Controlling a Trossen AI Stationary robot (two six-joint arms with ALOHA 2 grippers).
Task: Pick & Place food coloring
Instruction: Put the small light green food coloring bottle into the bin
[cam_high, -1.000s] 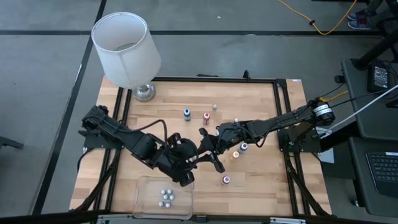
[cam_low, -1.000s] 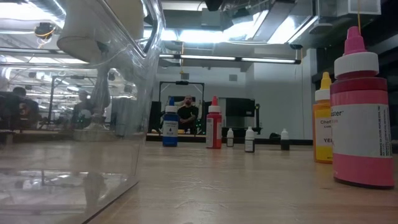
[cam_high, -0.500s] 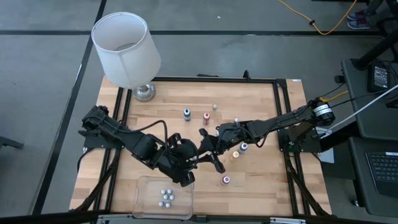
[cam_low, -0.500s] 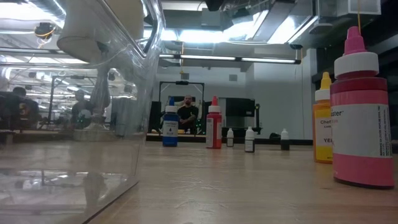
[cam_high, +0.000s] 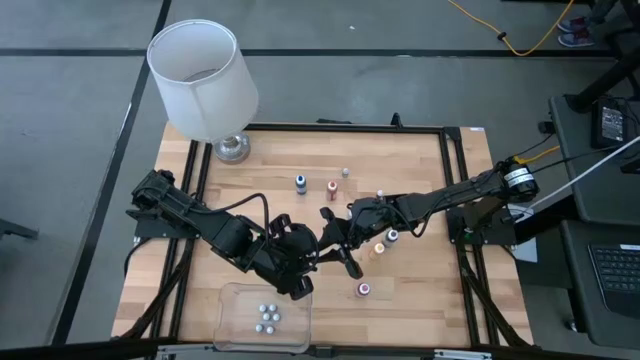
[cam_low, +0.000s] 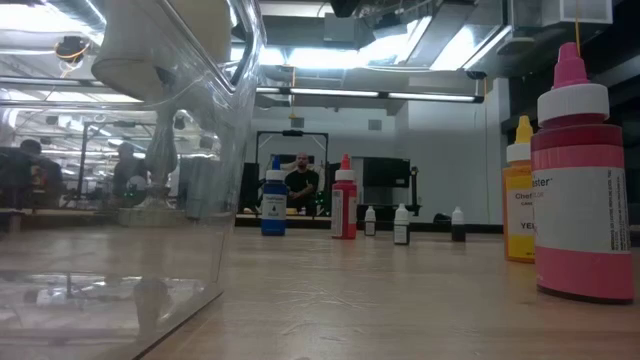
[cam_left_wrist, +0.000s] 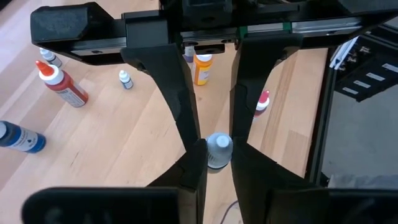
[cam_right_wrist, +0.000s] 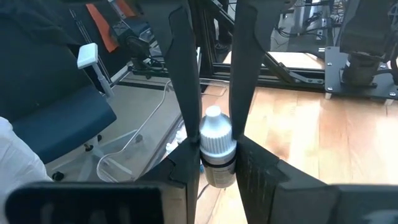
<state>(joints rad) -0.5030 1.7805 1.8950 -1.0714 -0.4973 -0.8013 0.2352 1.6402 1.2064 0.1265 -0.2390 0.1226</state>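
Note:
A tiny food coloring bottle (cam_right_wrist: 217, 149) with a pale cap hangs above the table's middle. Both grippers meet on it. My left gripper (cam_high: 310, 254) reaches in from the left and my right gripper (cam_high: 341, 231) from the right, each shut on the bottle (cam_left_wrist: 218, 151). More food coloring bottles stand on the wood: blue (cam_high: 300, 183), red (cam_high: 331, 189), orange (cam_high: 379, 248) and pink (cam_high: 364, 289). None of them is touched. My left gripper pinches the small bottle at its pale cap (cam_left_wrist: 219, 143) between its two fingers (cam_left_wrist: 194, 163), slanting down from the table's left. The bottle is clear of the table. My right gripper pinches the same bottle between its two fingers (cam_right_wrist: 185, 163), on the body just under the cap (cam_right_wrist: 217, 169), coming nearly level from the table's right. The bottle stands cap up, lifted clear.
A clear container (cam_high: 262, 316) at the near edge holds several small white-capped bottles (cam_high: 267, 317). A white-shaded lamp (cam_high: 204, 80) stands at the far left corner. Tiny bottles (cam_high: 346, 172) stand farther back. Black frame rails (cam_high: 455, 200) line the table's sides.

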